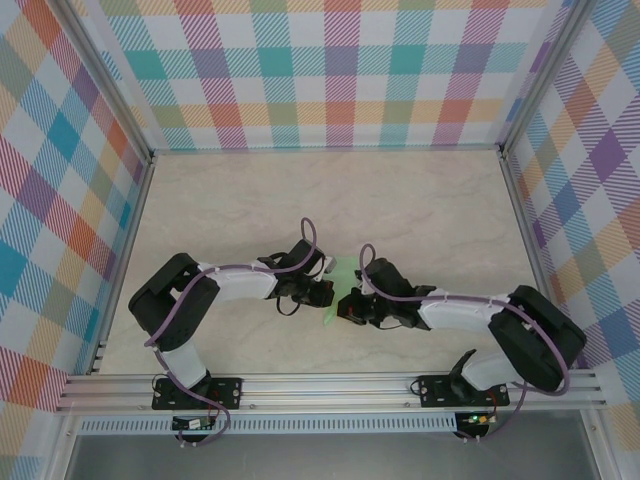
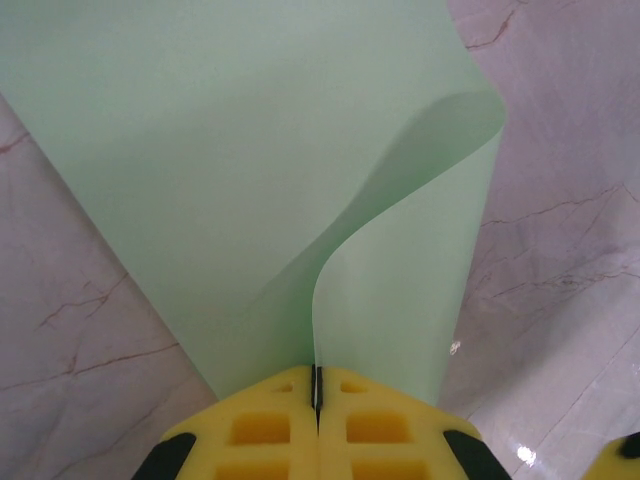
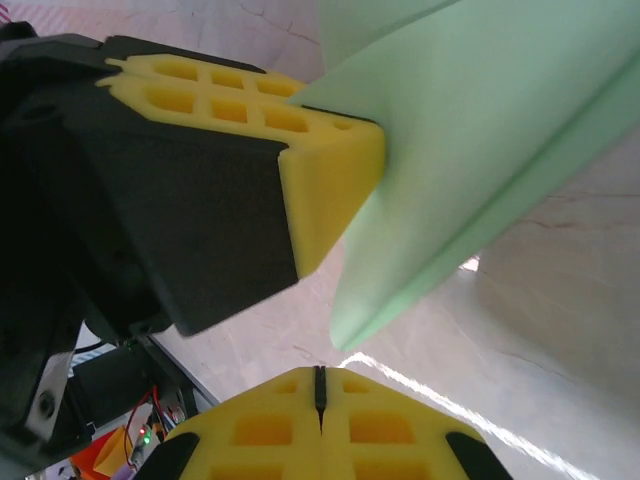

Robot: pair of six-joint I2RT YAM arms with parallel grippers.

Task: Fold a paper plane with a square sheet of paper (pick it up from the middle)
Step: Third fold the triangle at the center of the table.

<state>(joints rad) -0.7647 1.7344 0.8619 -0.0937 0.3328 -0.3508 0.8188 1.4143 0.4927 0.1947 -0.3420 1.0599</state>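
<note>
Left gripper (image 2: 318,392) clamps one edge of the paper plane (image 2: 220,150), held low over the marble table (image 2: 570,280) between my arms. Right gripper (image 3: 320,392) pinched closed, empty (paper tip just ahead). Mid-fold, I judge: next I must open, catch the curled flap, crease it.

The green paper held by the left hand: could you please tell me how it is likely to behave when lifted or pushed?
The paper is probably floppy: just above the left hand, one layer bows out in a loose curve. It looks thin and light, so a push would likely buckle it. Its long crease may stiffen it lengthwise.
</note>
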